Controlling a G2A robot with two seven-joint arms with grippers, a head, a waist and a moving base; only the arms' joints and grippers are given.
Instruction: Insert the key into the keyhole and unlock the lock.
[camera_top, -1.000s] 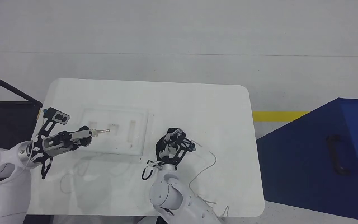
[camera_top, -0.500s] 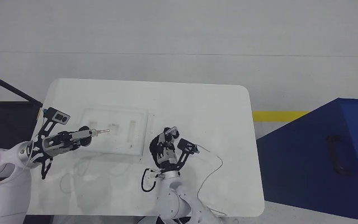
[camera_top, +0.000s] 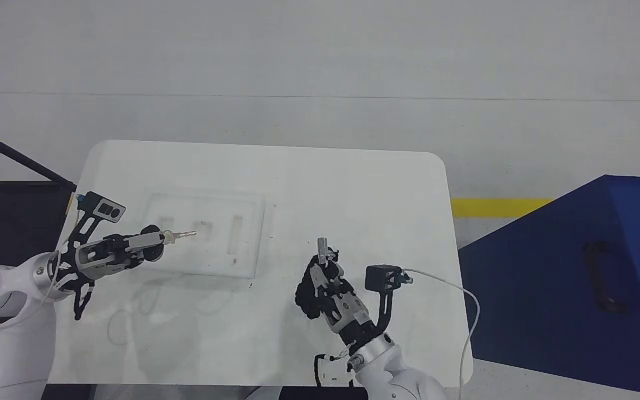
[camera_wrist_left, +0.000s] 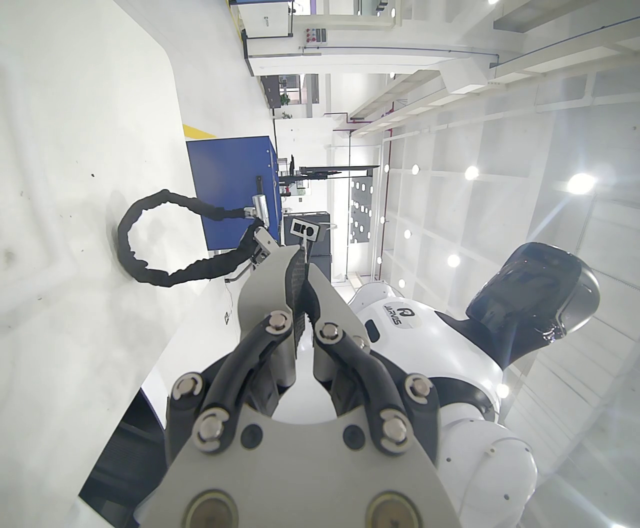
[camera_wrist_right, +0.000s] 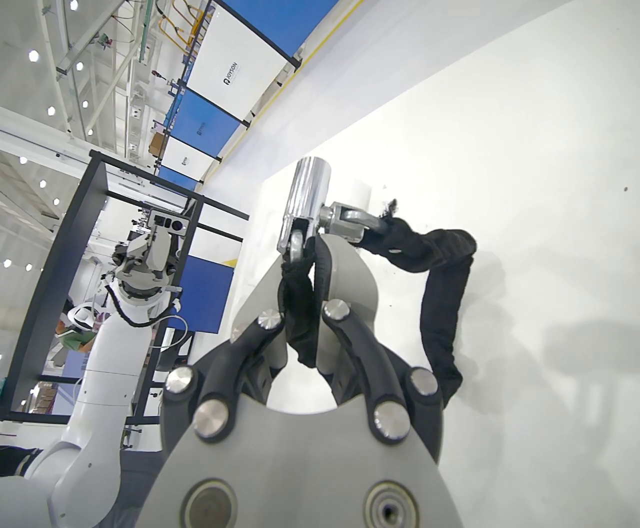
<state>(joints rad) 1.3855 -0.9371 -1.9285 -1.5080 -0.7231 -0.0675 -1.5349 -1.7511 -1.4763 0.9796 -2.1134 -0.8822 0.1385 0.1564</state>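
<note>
My left gripper (camera_top: 160, 240) hovers over the left part of the table, shut on a small silver key (camera_top: 182, 236) whose blade points right. The left wrist view shows the thin key (camera_wrist_left: 303, 249) pinched at that gripper's tips (camera_wrist_left: 300, 260). My right gripper (camera_wrist_right: 305, 260) is shut on the black sleeved cable of the lock, just below its shiny cylinder body (camera_wrist_right: 307, 195). From above, this gripper (camera_top: 318, 268) is near the table's front centre, and the lock (camera_top: 320, 247) sticks up from it. The lock's cable loop (camera_wrist_left: 131, 240) hangs clear of the tabletop.
A clear flat tray (camera_top: 258, 240) lies on the white table (camera_top: 380, 190) between the two arms, under the key's tip. A blue cabinet (camera_top: 560, 280) stands off the table's right side. A thin white wire (camera_top: 455, 295) trails from the right wrist.
The right arm has swung to the right and towards the table's front edge, carrying the lock. The left arm and the key have stayed still.
</note>
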